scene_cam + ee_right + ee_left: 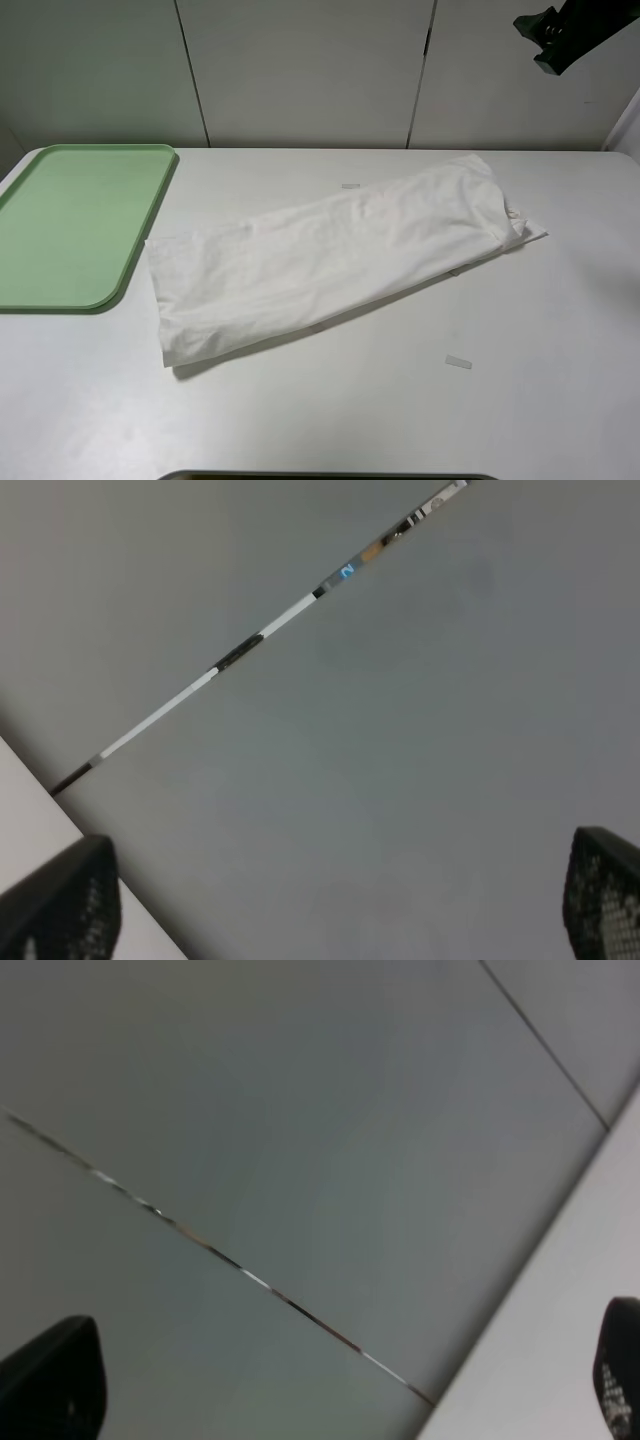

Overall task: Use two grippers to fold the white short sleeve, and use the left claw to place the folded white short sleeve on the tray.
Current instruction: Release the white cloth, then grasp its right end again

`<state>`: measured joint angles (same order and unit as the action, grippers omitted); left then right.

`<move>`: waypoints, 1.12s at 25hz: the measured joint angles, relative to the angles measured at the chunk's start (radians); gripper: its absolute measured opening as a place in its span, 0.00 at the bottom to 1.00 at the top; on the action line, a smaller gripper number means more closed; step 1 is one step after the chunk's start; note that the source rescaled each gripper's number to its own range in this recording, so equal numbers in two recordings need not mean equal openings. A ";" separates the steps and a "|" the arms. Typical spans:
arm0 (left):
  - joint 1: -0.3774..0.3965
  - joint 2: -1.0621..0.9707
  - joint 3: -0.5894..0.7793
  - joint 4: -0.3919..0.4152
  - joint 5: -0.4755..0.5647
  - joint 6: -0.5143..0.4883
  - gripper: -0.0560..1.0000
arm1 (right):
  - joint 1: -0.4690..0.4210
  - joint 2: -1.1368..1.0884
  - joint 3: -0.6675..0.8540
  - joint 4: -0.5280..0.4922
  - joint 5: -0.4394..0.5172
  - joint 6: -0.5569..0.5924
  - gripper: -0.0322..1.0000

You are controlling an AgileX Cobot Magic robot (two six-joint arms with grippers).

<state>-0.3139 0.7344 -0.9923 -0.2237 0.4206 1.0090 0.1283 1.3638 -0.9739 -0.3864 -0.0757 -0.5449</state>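
From here I see the white short sleeve (330, 265) folded into a long strip, lying diagonally across the table (540, 400) mid-frame, its lower-left end just beside the tray (70, 220). The left gripper (335, 1400) and right gripper (330, 910) are both spread wide, holding nothing.

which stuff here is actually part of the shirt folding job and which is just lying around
Job: white short sleeve; tray; left gripper and right gripper, both open and off the cloth.
Lying about: front tape strip; rear tape strip.
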 joint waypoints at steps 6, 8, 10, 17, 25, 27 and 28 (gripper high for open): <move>0.000 -0.249 0.000 0.115 0.095 -0.189 1.00 | 0.000 0.000 0.000 0.005 0.000 0.000 0.97; 0.000 -0.343 0.000 0.198 0.130 -0.425 1.00 | 0.000 0.000 0.000 0.008 -0.001 0.000 0.97; 0.000 -0.388 -0.001 0.254 0.172 -0.613 1.00 | 0.000 0.000 0.000 0.008 -0.004 0.000 0.97; 0.000 -0.449 0.002 0.380 0.428 -0.967 1.00 | 0.000 0.000 0.000 0.029 -0.007 0.000 0.97; 0.000 -0.510 0.092 0.385 0.589 -0.983 1.00 | 0.000 0.000 0.000 0.083 -0.033 0.000 0.97; 0.000 -0.556 0.132 0.385 0.589 -0.984 1.00 | 0.000 0.000 0.000 0.087 -0.035 0.000 0.97; 0.000 -0.569 0.151 0.384 0.589 -0.984 1.00 | 0.000 0.000 0.000 0.087 -0.035 0.000 0.97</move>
<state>-0.3139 0.1650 -0.8416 0.1604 1.0100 0.0248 0.1283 1.3638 -0.9739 -0.2991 -0.1107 -0.5449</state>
